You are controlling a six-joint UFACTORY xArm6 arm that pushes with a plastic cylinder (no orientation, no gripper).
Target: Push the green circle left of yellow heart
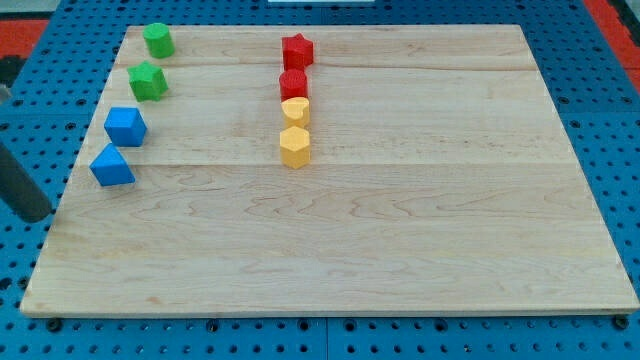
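Observation:
The green circle (158,40) sits at the board's top left corner. The yellow heart (295,109) lies in a column near the top middle, touching a red block (293,84) above it, far to the right of the green circle. My rod comes in at the view's left edge. My tip (38,215) is just off the board's left edge, below and left of the blue blocks and far from the green circle.
A green star (148,81) lies just below the green circle. A blue cube (125,126) and a blue triangle (111,166) follow down the left edge. A red star (297,50) tops the middle column and a yellow hexagon (294,147) ends it.

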